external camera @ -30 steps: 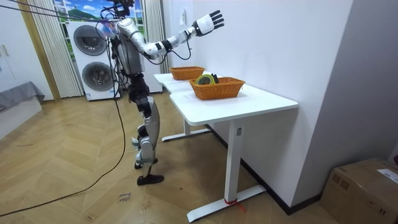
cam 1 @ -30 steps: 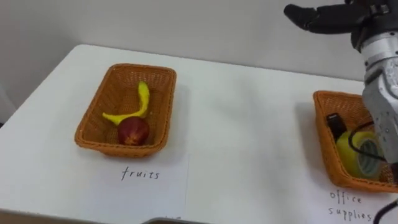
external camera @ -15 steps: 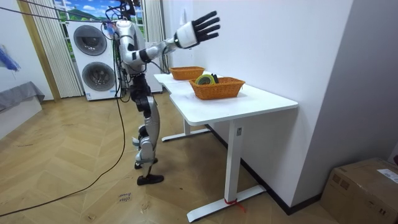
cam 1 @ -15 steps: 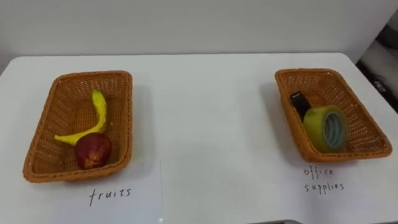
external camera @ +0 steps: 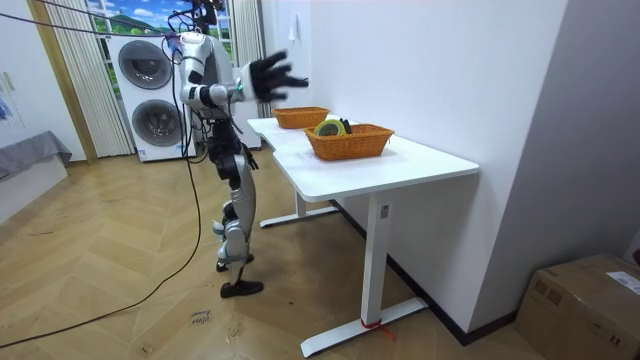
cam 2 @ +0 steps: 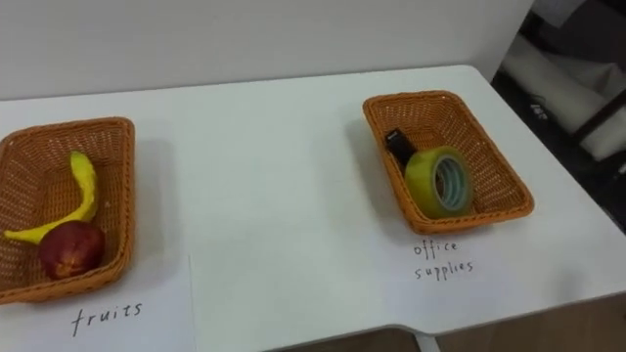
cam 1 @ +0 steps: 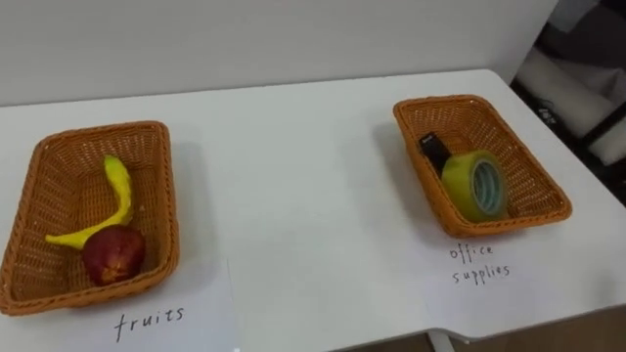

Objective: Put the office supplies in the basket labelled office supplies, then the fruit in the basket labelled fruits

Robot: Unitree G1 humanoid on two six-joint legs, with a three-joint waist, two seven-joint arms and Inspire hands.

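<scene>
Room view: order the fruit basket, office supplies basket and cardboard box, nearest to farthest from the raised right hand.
1. The fruit basket, at the far end of the table.
2. The office supplies basket, nearer the camera.
3. The cardboard box, on the floor at the room view's lower right.

The right hand (external camera: 268, 77), held high and outstretched before, has dropped lower and drawn back toward the body.

White wall (external camera: 420, 60), parquet floor (external camera: 120, 320), 2 stacked washers (external camera: 148, 95).
</scene>
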